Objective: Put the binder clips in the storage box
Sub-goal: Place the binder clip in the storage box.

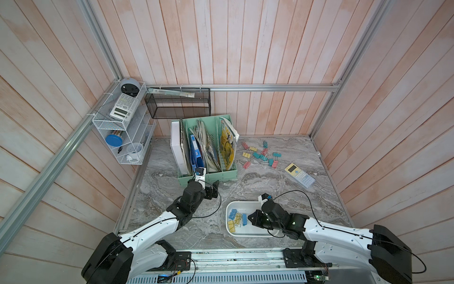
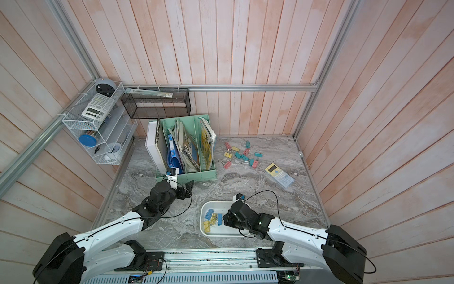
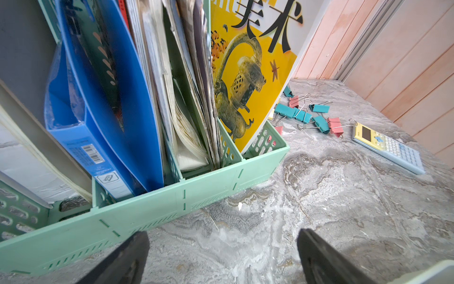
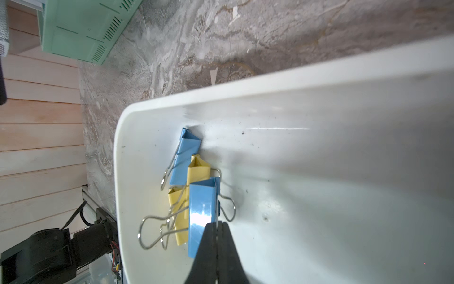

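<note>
Right wrist view: shows the right gripper [image 4: 217, 225] low inside the shallow white plastic storage box [image 4: 319, 147], black jaws pressed tight together with no gap, tips right against the edge of a pastel blue binder clip [image 4: 201, 216] with silver wire handles; cannot tell whether a wire is pinched between them. Shows that clip lying over yellow clips [image 4: 199, 169], all bunched at one end of the box. Left wrist view: shows the left gripper [image 3: 222, 238] spread wide and empty, hanging over the grey marbled tabletop [image 3: 319, 196] just beside the mint-green plastic file holder [image 3: 221, 182]. Both top views: show loose pink, teal and yellow binder clips [image 1: 261, 155] scattered between the file holder and the yellow-and-blue calculator [image 1: 299, 175], well apart from the box.
</note>
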Robot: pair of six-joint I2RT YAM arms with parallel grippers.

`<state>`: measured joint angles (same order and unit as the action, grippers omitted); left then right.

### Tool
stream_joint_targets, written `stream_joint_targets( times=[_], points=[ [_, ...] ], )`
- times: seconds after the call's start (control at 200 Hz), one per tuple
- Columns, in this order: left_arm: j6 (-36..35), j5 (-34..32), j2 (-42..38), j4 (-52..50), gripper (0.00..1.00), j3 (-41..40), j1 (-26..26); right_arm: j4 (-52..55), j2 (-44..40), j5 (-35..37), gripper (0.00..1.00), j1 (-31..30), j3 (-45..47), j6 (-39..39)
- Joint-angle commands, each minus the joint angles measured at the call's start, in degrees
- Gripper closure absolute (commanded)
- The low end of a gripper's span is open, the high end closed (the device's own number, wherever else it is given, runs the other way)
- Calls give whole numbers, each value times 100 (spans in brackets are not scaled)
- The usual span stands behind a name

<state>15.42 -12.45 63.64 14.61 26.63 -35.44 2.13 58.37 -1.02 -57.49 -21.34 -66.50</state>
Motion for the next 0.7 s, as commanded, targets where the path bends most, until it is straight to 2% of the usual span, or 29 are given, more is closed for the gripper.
stream_joint_targets(
  times=[0.0,0.16,0.275,0.37,0.48,0.695],
  points=[
    [-28,19,44,130,0,-70,-18,589,-731,452,100,-60,77,-135],
    [-24,15,52,140,0,-70,-24,1199,-2107,723,100,-141,155,5],
    [-34,6,78,151,0,-63,-31,1164,-2351,485,100,-353,209,-41],
    [-32,-12,101,155,0,-57,-32,1005,-2021,348,100,-722,179,-82],
    [-32,-3,125,156,0,-53,-29,849,-1261,462,100,-1114,70,-92],
    [-24,-18,140,159,0,-68,-34,-83,60,559,100,-1163,131,-152]
  ],
)
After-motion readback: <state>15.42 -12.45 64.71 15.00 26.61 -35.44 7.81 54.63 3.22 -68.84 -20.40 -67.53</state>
